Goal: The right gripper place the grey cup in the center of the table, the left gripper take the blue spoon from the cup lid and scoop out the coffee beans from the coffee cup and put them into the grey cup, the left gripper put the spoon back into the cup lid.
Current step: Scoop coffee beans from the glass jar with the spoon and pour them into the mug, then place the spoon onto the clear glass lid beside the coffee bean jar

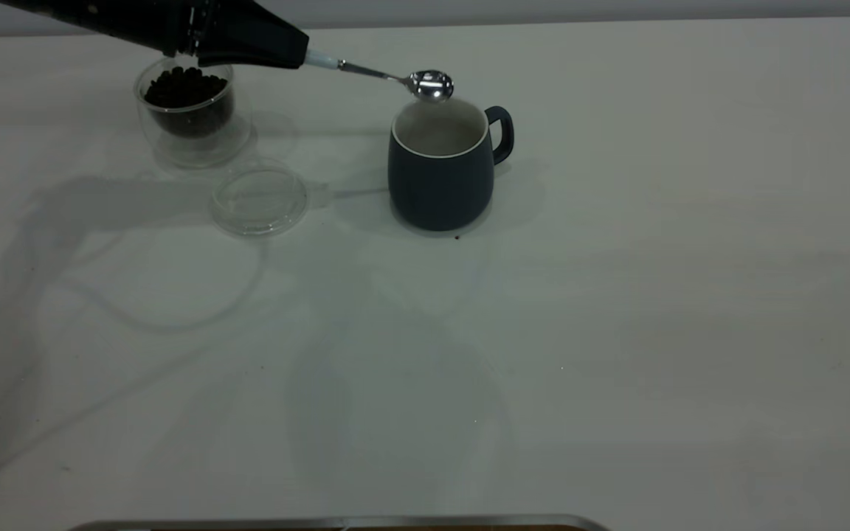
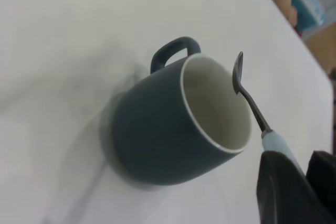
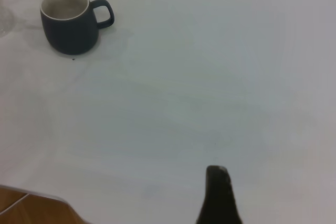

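A: How much of the job is done?

B: The grey cup (image 1: 440, 168) has been put near the middle of the desk (image 1: 617, 332). The blue spoon (image 1: 395, 76) has been taken off the cup lid (image 1: 259, 200), which lies bare just in front of the coffee cup (image 1: 190, 110). The spoon is held tight by its handle in the fingers of the left gripper (image 1: 294, 56).

A: Where is the spoon held?

B: Its bowl is held right over the far rim of the grey cup. The bowl looks shiny and bare, so the beans were likely tipped out. Inside, only pale wall can be seen; the bottom is hidden.

A: What is left?

B: Many coffee beans (image 1: 183, 86) are piled in the glass cup. More scoops may be needed, then the spoon must be laid back on the lid.

A: And the right gripper (image 3: 220, 192)?

B: It is parked far off. Whether its fingers are open cannot be told.
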{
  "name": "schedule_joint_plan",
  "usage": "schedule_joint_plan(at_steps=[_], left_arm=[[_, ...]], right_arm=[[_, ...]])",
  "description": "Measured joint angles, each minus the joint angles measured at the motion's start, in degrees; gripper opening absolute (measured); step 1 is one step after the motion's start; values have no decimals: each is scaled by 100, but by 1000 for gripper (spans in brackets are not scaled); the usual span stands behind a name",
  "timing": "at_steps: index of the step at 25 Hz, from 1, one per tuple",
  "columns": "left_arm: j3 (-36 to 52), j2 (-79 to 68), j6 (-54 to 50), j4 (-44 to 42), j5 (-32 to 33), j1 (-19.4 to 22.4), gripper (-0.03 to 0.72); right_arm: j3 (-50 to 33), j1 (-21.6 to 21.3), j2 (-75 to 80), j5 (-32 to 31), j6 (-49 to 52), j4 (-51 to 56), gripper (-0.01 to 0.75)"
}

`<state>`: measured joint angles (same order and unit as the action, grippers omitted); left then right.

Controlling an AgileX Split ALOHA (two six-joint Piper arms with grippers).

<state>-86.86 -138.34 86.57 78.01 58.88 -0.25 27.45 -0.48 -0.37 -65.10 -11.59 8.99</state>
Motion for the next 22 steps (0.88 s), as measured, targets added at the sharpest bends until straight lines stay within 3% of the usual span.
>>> schedule_joint_plan(at_steps=[7, 13, 22], left_arm=[[0, 0, -1755, 15, 632, 568, 130], [0, 0, -2203, -21, 682, 1271, 130], [0, 0, -2873, -1266, 689, 2065, 130]], right_arm=[[0, 0, 0, 0, 0, 0, 592], [0, 0, 0, 0, 0, 0, 592], [0, 0, 0, 0, 0, 0, 592]])
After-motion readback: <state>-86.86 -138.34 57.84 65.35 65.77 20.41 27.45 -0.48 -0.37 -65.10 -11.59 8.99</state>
